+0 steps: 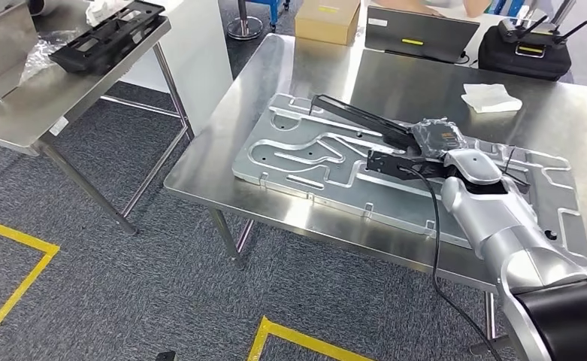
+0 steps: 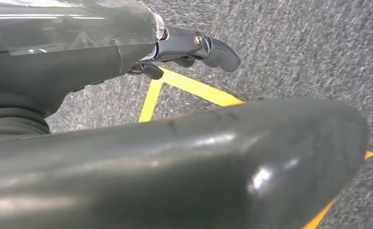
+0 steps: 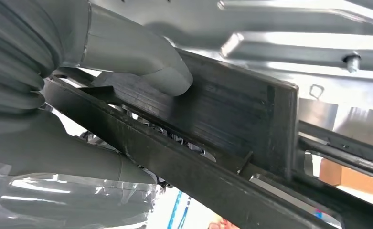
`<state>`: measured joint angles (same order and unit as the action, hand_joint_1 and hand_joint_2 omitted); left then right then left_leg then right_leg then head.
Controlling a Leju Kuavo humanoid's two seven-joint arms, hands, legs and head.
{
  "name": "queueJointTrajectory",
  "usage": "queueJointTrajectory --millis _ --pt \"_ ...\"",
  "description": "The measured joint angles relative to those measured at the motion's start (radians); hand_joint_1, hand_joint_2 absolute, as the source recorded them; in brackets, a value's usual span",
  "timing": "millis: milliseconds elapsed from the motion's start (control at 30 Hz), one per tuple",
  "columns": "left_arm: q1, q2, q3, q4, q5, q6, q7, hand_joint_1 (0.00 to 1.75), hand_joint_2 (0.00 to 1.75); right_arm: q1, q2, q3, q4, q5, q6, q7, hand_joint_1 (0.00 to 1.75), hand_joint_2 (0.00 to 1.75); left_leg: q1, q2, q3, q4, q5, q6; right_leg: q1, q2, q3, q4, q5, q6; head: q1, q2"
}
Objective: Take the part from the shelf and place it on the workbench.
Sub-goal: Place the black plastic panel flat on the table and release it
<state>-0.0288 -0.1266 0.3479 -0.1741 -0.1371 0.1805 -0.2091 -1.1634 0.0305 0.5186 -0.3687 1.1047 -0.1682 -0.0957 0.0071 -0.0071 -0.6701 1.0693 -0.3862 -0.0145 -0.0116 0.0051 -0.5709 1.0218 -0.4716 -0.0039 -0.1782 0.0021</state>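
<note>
One long black plastic frame part [image 1: 354, 120] sits gripped in my right hand [image 1: 437, 139], hovering just over the grey stamped metal plate [image 1: 298, 154] on the steel worktop [image 1: 395, 75], so I'd lower it level before releasing.

workbench [image 1: 395, 83] sits right of the shelf table [image 1: 42, 105], floor gap between. metal plate [image 1: 290, 150] lies flat on the workbench's near half. part [image 1: 365, 124] is held above the plate, right hand [image 1: 437, 143] around its middle. cardboard box [image 1: 328, 19], laptop [image 1: 418, 34], controller case [image 1: 523, 49] along the far edge. tray [image 1: 106, 34] on the shelf table.
</note>
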Motion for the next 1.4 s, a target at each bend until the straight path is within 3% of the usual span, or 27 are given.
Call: queueJointTrajectory --millis 33,167,233,300,333,367,400,467,500,567,633,700,800,833,867,900,933,1000,1067,1133,1200,1233,1333,1367,1400 --pt "0.000 0.000 0.000 0.000 0.000 0.000 0.000 0.00 0.00 -0.002 0.002 0.000 0.006 0.000 0.001 0.000 1.75 1.75 -0.002 0.000 0.013 -0.029 0.004 0.005 0.002 0.000 0.000 0.001 -0.003 0.004 0.000 0.000" --pt "0.000 0.000 0.001 0.000 0.000 0.002 0.001 0.00 0.00 -0.004 0.009 0.002 0.023 -0.002 0.011 -0.009 1.75 1.75 -0.001 0.000 0.024 -0.049 -0.008 0.026 0.000 -0.002 -0.007 0.014 -0.019 0.024 0.000 0.000" --pt "-0.001 0.000 0.001 0.000 -0.002 0.004 0.001 0.00 0.00 -0.002 0.012 0.002 0.029 -0.002 0.020 -0.021 1.75 1.75 0.001 0.001 0.031 -0.056 -0.009 0.036 -0.002 -0.002 -0.046 0.093 -0.061 0.031 0.000 0.000" --pt "-0.003 0.000 0.001 0.000 -0.004 0.006 0.001 0.00 0.00 0.011 0.018 0.002 0.037 -0.001 0.026 -0.036 1.75 1.75 0.001 0.001 0.036 -0.056 -0.013 0.043 -0.002 -0.002 -0.118 0.225 -0.109 0.036 0.000 0.000" --pt "-0.004 0.000 0.001 0.000 -0.005 0.006 0.001 0.00 0.00 0.023 0.022 0.002 0.041 0.000 0.028 -0.042 1.75 1.75 0.001 0.000 0.039 -0.055 -0.016 0.044 -0.002 -0.002 -0.146 0.269 -0.114 0.037 0.000 0.000" --pt "-0.005 -0.001 0.001 0.000 -0.005 0.006 0.002 0.00 0.00 0.035 0.027 0.002 0.045 0.001 0.029 -0.048 1.75 1.75 0.001 -0.001 0.043 -0.054 -0.019 0.044 -0.003 -0.002 -0.160 0.279 -0.100 0.037 0.000 0.000" --pt "-0.005 -0.001 0.001 0.000 -0.005 0.006 0.002 0.00 0.00 0.045 0.032 0.003 0.049 0.003 0.030 -0.052 1.75 1.75 0.001 -0.003 0.047 -0.052 -0.023 0.043 -0.003 -0.002 -0.153 0.248 -0.066 0.035 0.000 0.000" --pt "-0.004 -0.001 0.001 0.000 -0.004 0.006 0.001 0.00 0.00 0.056 0.041 0.004 0.054 0.007 0.031 -0.052 1.75 1.75 0.000 -0.004 0.054 -0.047 -0.032 0.038 -0.001 -0.003 -0.104 0.120 0.014 0.027 0.000 0.000" --pt "-0.005 -0.001 0.002 0.000 -0.004 0.007 0.001 0.00 0.00 0.059 0.045 0.004 0.056 0.008 0.032 -0.049 1.75 1.75 -0.002 -0.005 0.055 -0.044 -0.036 0.034 0.001 -0.003 -0.081 0.062 0.038 0.023 0.000 0.000" --pt "-0.007 -0.002 0.002 0.000 -0.003 0.008 0.003 0.00 0.00 0.063 0.049 0.005 0.058 0.011 0.036 -0.042 1.75 1.75 -0.005 -0.005 0.054 -0.043 -0.040 0.025 0.007 -0.001 -0.062 0.015 0.045 0.015 0.000 0.000" --pt "-0.008 -0.002 0.002 0.000 -0.004 0.011 0.009 0.00 0.87 0.069 0.051 0.005 0.061 0.014 0.044 -0.035 0.87 1.75 -0.005 -0.004 0.054 -0.044 -0.042 0.016 0.006 0.000 -0.059 0.008 0.045 0.007 0.000 0.000" --pt "-0.007 -0.002 0.002 0.000 -0.008 0.016 0.016 0.00 1.75 0.071 0.051 0.005 0.063 0.017 0.055 -0.033 0.00 1.75 -0.005 -0.001 0.044 -0.014 -0.065 0.006 0.000 -0.001 -0.052 0.000 0.048 -0.005 0.000 0.000" --pt "-0.007 -0.002 0.002 0.000 -0.019 0.012 0.007 0.00 1.75 0.082 0.051 0.004 0.066 0.024 0.070 -0.033 0.00 1.75 0.001 0.001 -0.034 0.162 -0.150 -0.006 -0.002 -0.002 -0.047 -0.002 0.046 -0.015 0.000 0.000" --pt "-0.006 -0.002 0.002 0.000 -0.020 0.008 0.001 0.00 1.31 0.088 0.051 0.004 0.067 0.024 0.072 -0.033 0.00 1.75 0.003 0.001 -0.061 0.216 -0.166 -0.009 -0.002 -0.002 -0.046 -0.002 0.046 -0.015 0.000 0.000" --pt "-0.006 -0.002 0.002 0.000 -0.020 0.004 -0.003 0.00 0.87 0.093 0.051 0.004 0.068 0.024 0.074 -0.033 0.00 1.75 0.005 0.001 -0.072 0.234 -0.162 -0.011 -0.002 -0.001 -0.045 -0.001 0.044 -0.014 0.000 0.000" --pt "-0.006 -0.002 0.002 0.000 -0.019 0.002 -0.006 0.00 0.44 0.096 0.051 0.004 0.069 0.025 0.075 -0.032 0.00 1.75 0.007 0.001 -0.063 0.213 -0.141 -0.012 -0.003 0.000 -0.044 0.001 0.043 -0.013 0.000 0.000" --pt "-0.006 -0.002 0.002 0.000 -0.019 0.001 -0.007 0.00 0.00 0.098 0.050 0.003 0.070 0.025 0.076 -0.032 0.00 1.75 0.009 0.001 -0.035 0.155 -0.105 -0.012 -0.004 0.002 -0.042 0.002 0.041 -0.010 0.000 0.000" --pt "-0.007 -0.001 0.002 0.000 -0.019 0.001 -0.009 0.00 0.00 0.098 0.048 0.001 0.070 0.022 0.076 -0.031 0.00 1.75 0.011 0.001 0.029 0.022 -0.054 -0.010 -0.003 0.006 -0.040 0.007 0.036 -0.001 0.000 0.000" --pt "-0.009 -0.001 0.002 0.000 -0.019 0.002 -0.010 0.00 0.00 0.100 0.044 -0.008 0.070 0.005 0.060 -0.039 0.00 1.75 0.009 0.000 0.054 -0.032 -0.044 0.000 0.001 0.009 -0.042 0.009 0.035 0.010 0.000 0.000" --pt "-0.009 -0.001 0.005 0.000 -0.018 0.003 -0.009 0.00 0.00 0.106 0.039 -0.034 0.065 -0.041 0.018 -0.066 0.00 1.75 0.006 -0.001 0.055 -0.036 -0.041 0.014 0.000 0.010 -0.043 0.007 0.037 0.022 0.000 0.000" --pt "-0.009 -0.001 0.012 0.000 -0.017 0.006 -0.004 0.00 0.00 0.112 0.033 -0.081 0.048 -0.112 -0.030 -0.115 0.00 1.75 0.006 0.000 0.056 -0.042 -0.035 0.028 -0.004 0.008 -0.053 0.031 0.019 0.033 0.001 0.000" --pt "-0.009 -0.001 0.016 0.000 -0.017 0.007 -0.002 0.00 0.00 0.114 0.030 -0.114 0.034 -0.160 -0.045 -0.151 0.00 1.75 0.007 0.000 0.057 -0.046 -0.032 0.034 -0.005 0.006 -0.071 0.070 -0.006 0.037 0.001 0.000" --pt "-0.008 -0.001 0.024 0.000 -0.016 0.007 0.001 0.00 0.00 0.131 0.027 -0.230 -0.031 -0.302 -0.045 -0.262 0.00 1.75 0.004 0.001 0.055 -0.047 -0.032 0.042 -0.004 0.003 -0.157 0.254 -0.090 0.043 0.001 0.000" --pt "-0.007 -0.001 0.025 0.000 -0.016 0.007 0.002 0.00 0.00 0.138 0.026 -0.265 -0.055 -0.327 -0.036 -0.279 0.00 1.75 0.002 0.000 0.055 -0.046 -0.032 0.043 -0.004 0.003 -0.172 0.283 -0.093 0.042 0.000 0.000" --pt "-0.006 -0.001 0.026 0.000 -0.016 0.006 0.002 0.00 0.00 0.142 0.026 -0.294 -0.077 -0.340 -0.029 -0.287 0.00 1.75 0.001 0.000 0.056 -0.046 -0.032 0.043 -0.004 0.003 -0.168 0.275 -0.077 0.040 0.000 0.000"
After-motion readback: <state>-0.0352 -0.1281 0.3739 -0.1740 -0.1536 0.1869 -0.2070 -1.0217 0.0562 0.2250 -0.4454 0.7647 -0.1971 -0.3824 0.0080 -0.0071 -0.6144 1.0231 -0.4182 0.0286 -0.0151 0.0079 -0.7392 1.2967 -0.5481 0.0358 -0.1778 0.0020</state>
